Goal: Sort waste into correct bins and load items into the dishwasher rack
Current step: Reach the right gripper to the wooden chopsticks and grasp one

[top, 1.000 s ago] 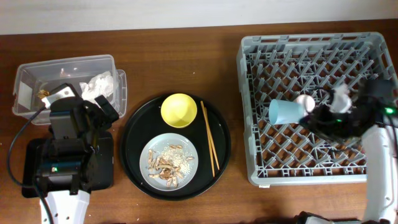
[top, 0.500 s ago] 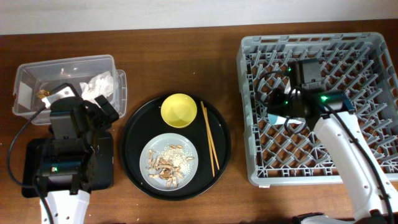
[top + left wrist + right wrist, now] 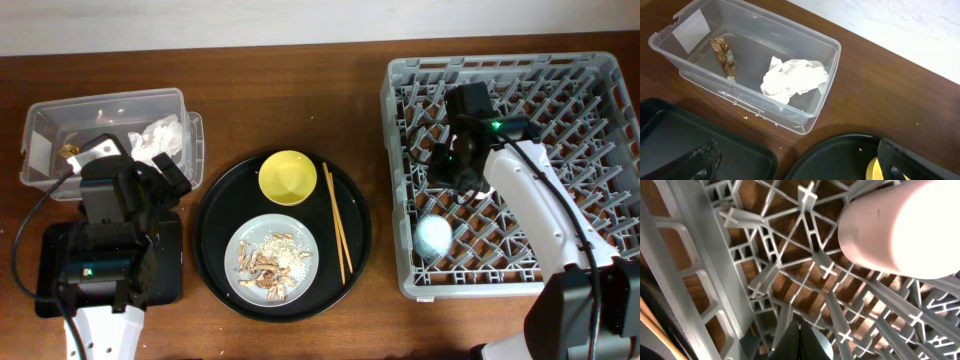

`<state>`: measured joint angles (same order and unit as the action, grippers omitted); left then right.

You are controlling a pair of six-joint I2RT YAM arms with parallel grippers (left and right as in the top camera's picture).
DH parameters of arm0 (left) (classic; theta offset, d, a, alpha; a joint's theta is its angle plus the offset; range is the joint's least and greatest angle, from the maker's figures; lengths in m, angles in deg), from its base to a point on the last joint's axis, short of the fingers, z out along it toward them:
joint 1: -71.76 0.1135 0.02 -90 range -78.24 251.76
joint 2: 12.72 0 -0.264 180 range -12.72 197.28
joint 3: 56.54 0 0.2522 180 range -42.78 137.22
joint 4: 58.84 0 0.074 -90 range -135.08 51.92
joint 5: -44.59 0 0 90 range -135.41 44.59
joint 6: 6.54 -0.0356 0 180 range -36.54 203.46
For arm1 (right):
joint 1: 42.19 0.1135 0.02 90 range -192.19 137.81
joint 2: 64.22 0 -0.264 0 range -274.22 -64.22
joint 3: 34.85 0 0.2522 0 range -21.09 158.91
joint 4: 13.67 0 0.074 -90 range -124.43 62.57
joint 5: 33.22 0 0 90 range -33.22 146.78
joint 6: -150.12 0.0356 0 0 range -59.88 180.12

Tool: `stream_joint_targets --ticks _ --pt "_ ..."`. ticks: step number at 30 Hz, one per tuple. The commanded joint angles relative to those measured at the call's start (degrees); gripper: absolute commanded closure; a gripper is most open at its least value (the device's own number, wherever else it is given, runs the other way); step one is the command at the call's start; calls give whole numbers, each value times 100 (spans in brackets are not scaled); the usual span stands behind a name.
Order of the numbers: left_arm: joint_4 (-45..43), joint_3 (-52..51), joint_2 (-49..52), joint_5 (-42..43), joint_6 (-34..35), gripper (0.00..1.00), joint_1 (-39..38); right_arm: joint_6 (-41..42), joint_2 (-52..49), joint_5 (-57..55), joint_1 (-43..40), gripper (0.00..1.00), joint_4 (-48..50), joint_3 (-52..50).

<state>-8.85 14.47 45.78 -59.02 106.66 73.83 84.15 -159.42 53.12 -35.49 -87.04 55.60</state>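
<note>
The grey dishwasher rack stands at the right. The light-blue cup lies in its front-left part. My right gripper is shut and empty, low among the rack pegs, with the pink cup beside it. My left gripper is open and empty over the edge of the black rectangular tray. The clear tub holds the napkin and wrapper. The yellow bowl, the plate with food scraps, and the chopsticks lie between.
The bowl, plate and chopsticks sit on a large round black tray between the bins and the rack. The left arm's body covers much of the black rectangular tray. Brown table runs along the back.
The right gripper held the light-blue cup over the rack a second ago. The cup now lies in the rack's front-left part, and the gripper has moved left and back. The left arm has not moved.
</note>
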Motion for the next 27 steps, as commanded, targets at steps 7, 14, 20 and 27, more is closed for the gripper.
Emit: stream_joint_targets --ticks 7,14,20,27 --pt "-9 26 -22 -61 -28 1 24 -516 1624 2072 745 89 -122 101" --pt "-9 26 -22 -61 -28 1 24 199 -372 678 2813 45 824 101" --pt "-9 26 -22 -61 -28 1 24 197 -1674 588 2817 47 970 101" --pt "-9 26 -22 -61 -28 1 24 197 -1897 378 2817 62 1491 -63"
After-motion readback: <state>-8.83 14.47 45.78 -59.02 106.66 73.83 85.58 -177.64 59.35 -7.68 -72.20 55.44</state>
